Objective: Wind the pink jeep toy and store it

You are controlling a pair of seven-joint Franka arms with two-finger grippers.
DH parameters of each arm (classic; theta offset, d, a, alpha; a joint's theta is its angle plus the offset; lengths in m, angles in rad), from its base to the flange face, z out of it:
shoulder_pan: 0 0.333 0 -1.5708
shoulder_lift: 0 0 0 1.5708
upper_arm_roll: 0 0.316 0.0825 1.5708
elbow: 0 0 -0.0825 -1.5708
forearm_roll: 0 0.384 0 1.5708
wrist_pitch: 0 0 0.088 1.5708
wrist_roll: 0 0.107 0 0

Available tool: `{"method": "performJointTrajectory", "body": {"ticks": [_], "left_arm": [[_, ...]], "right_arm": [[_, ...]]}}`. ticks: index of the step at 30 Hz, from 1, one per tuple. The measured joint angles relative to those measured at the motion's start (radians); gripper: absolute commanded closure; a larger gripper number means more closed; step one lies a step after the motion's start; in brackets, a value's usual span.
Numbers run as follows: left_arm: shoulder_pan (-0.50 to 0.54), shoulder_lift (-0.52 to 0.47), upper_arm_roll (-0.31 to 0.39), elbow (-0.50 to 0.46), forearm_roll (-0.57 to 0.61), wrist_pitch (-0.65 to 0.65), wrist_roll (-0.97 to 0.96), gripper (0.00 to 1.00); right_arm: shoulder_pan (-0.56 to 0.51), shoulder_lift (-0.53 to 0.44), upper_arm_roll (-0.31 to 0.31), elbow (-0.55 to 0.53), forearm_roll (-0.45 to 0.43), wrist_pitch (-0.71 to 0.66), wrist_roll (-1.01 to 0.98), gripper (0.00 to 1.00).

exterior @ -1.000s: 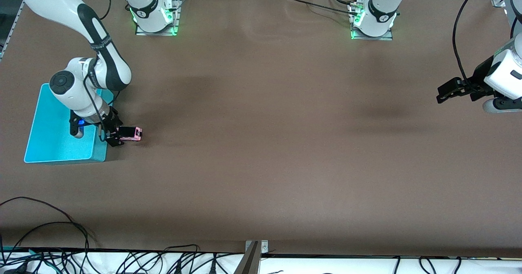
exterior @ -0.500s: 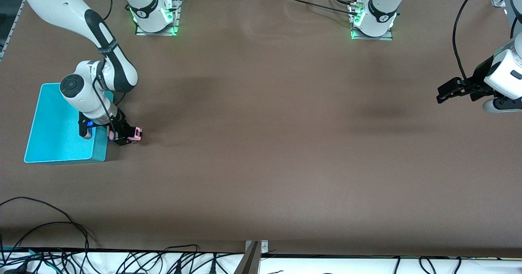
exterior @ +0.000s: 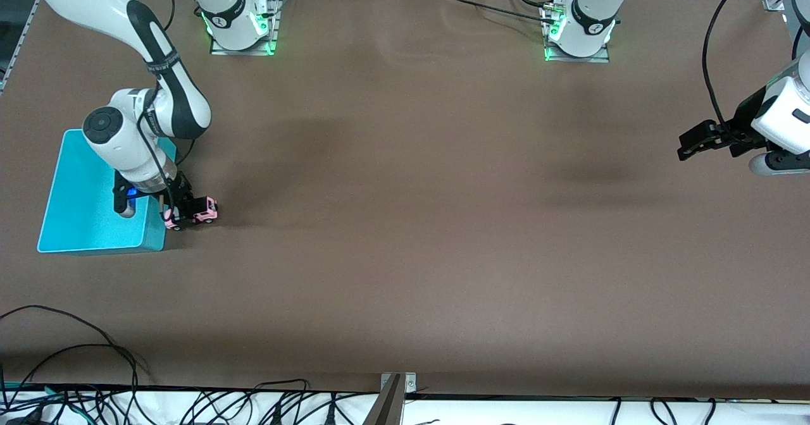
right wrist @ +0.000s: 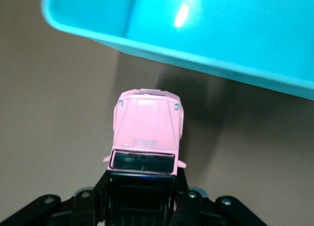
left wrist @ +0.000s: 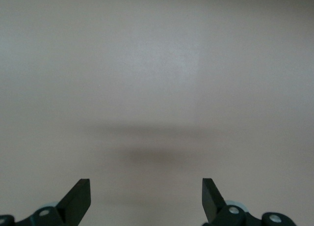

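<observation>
Now, right gripper (exterior: 180, 213): its fingers have closed on the pink jeep toy (exterior: 201, 210); a second ago they stood wide around it.
Grip: in the right wrist view the two fingers press the sides of the black rear part of the toy (right wrist: 147, 137), and the pink hood points toward the turquoise bin (right wrist: 235, 34).
Toy position: held a little above the brown table (exterior: 405, 222), wheels seemingly down, just beside the bin (exterior: 82, 222) at the right arm's end of the table; it has turned a little since the fingers closed.
Meaning for the task: I judge that the toy is now taken; winding by pulling it back on the table, and then placing it in the bin, are not yet done.
Left gripper (exterior: 696, 141): waits over the left arm's end of the table, fingers wide apart and holding nothing (left wrist: 146, 199).
Writing: I can read no brand, label or text on the toy or the bin.
</observation>
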Motion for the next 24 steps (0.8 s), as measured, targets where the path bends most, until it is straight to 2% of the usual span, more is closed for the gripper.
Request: {"method": "performJointTrajectory", "body": {"ticks": [7,13,18,24], "left_arm": [[0.0,0.0,0.0,0.0,0.0,0.004,0.0,0.0],[0.0,0.0,0.0,0.0,0.0,0.005,0.0,0.0],[0.0,0.0,0.0,0.0,0.0,0.006,0.0,0.0],[0.0,0.0,0.0,0.0,0.0,0.007,0.0,0.0]], "right_arm": [[0.002,-0.124,0.001,0.032,-0.001,-0.191,-0.057,1.0],[0.002,-0.202,-0.017,0.068,-0.011,-0.343,-0.207,1.0],[-0.001,-0.225,-0.108,0.081,-0.016,-0.389,-0.475,1.0],[-0.007,-0.198,-0.239,0.072,-0.022,-0.421,-0.863,1.0]]}}
